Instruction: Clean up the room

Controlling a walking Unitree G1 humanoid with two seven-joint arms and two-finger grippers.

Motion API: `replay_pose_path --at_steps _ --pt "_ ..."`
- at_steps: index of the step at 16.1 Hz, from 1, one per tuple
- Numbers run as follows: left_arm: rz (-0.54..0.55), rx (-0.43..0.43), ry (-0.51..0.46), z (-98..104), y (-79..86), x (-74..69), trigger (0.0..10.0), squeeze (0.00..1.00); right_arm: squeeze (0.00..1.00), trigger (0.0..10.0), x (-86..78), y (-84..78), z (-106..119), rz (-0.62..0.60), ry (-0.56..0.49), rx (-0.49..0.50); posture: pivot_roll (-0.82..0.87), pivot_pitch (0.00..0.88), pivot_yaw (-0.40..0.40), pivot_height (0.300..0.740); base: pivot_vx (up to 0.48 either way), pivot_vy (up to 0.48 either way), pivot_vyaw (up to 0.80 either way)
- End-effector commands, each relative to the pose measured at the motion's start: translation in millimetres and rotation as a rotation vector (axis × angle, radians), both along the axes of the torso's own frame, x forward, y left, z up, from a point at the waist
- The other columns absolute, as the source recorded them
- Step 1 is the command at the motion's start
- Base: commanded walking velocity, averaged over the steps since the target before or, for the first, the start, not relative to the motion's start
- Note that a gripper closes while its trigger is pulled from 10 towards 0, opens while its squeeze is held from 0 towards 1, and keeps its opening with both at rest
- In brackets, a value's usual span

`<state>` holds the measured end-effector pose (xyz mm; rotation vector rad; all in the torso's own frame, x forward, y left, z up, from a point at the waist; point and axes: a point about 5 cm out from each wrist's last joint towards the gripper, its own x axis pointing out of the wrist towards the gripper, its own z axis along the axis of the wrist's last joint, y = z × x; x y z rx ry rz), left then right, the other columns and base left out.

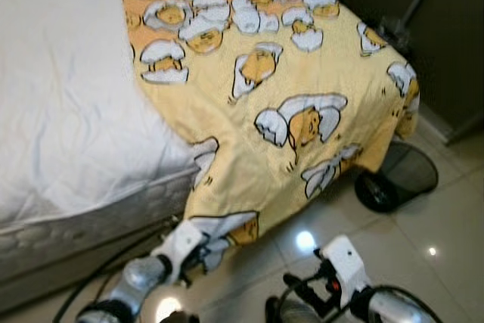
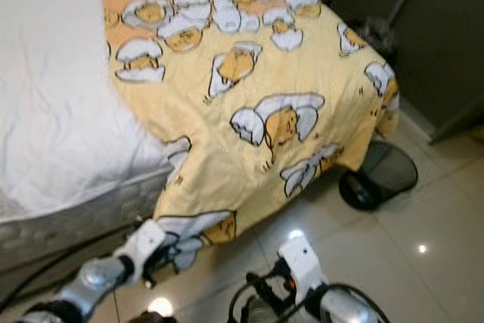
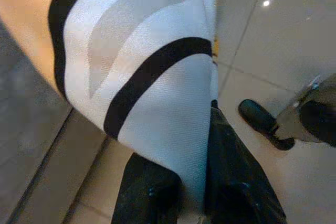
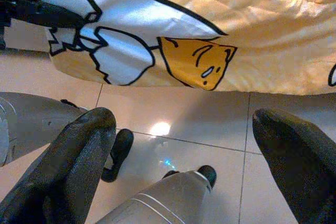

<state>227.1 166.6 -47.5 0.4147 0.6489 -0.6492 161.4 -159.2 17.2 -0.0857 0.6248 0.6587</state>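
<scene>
Left gripper (image 3: 191, 192) pinches blanket (image 1: 272, 111) corner, probably for pulling it onto bed (image 1: 60, 111); right gripper (image 4: 184, 156) spread, empty.

Head views are evenly lit and bright, slightly soft throughout; overhead lamps show as small white glare spots on the glossy floor tiles (image 1: 305, 241); the white mattress (image 1: 68, 96) is near overexposure; the corner at top right is dark. In the right wrist view, the near black fingers (image 4: 79, 150) are blurred; a lamp reflection shows on the tile.
</scene>
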Motion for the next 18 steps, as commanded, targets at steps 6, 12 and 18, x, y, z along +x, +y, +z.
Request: replay_pose_path --at_steps 6,12,18 --pt "-0.035 0.021 0.025 -5 -9.5 -5.2 10.0 0.0 0.01 10.0 -3.4 -3.5 1 0.012 0.012 -0.012 -0.32 0.11 -0.02 0.74 -0.131 -0.092 0.0" --pt "-0.248 0.391 0.123 -26 8.9 -30.0 10.0 0.0 0.01 10.0 -6.4 -4.0 -3 0.025 0.027 -0.016 -0.31 0.111 -0.021 0.74 0.0 0.0 0.0" --pt "-0.122 0.426 -0.059 -11 2.0 -2.1 10.0 1.0 0.0 10.0 3.6 -7.2 -9 -0.004 -0.01 -0.033 -0.31 0.087 -0.006 0.74 0.0 0.0 0.0"
